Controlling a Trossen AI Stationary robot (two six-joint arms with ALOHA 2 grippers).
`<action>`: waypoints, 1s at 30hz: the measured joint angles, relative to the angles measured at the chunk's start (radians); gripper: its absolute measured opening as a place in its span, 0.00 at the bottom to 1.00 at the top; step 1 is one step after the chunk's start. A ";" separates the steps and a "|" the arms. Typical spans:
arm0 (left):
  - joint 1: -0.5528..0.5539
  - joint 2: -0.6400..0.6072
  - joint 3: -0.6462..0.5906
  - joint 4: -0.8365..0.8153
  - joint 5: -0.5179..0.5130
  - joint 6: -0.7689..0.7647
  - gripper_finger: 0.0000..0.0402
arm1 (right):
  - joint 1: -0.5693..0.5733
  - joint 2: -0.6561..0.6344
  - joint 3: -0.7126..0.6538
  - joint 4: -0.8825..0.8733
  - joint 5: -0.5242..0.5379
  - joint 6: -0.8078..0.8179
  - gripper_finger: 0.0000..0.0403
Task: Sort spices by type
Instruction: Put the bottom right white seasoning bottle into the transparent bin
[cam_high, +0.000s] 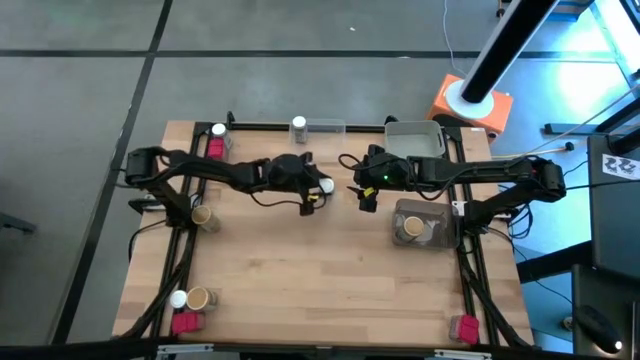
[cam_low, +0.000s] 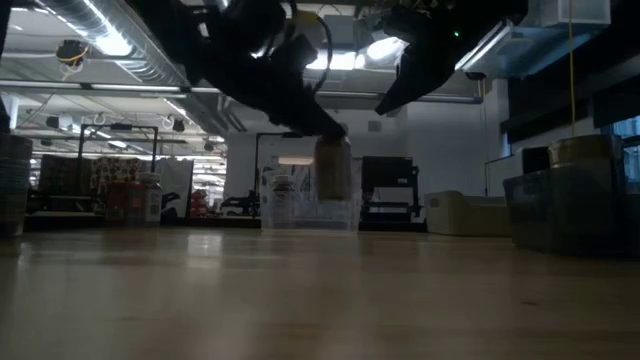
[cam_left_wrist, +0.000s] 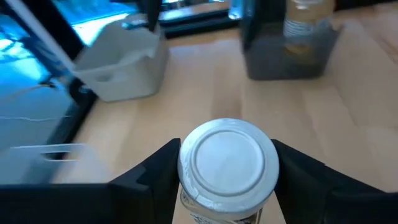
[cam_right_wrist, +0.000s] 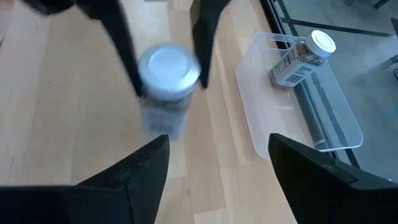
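A white-lidded jar (cam_left_wrist: 227, 163) is clamped in the left gripper (cam_high: 318, 190), lifted mid-table; the clear tray (cam_right_wrist: 298, 99) at 12 o'clock is probably its target. Jar should be kept level. Right gripper (cam_high: 364, 197) is held wide, empty.

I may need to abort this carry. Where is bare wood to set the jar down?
The wide centre and front-middle of the wooden table is bare. It is crowded along the back edge near the clear tray, and by the dark tray on the right.
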 joint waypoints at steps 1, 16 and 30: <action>0.002 -0.017 0.000 -0.004 -0.020 0.009 0.50 | 0.000 0.000 0.000 0.000 0.000 0.000 0.68; 0.196 -0.169 0.000 -0.028 -0.106 0.122 0.49 | 0.000 0.000 0.000 0.006 0.001 0.000 0.68; 0.418 -0.100 0.000 -0.061 0.082 0.117 0.49 | 0.000 0.000 0.000 0.022 0.000 -0.008 0.68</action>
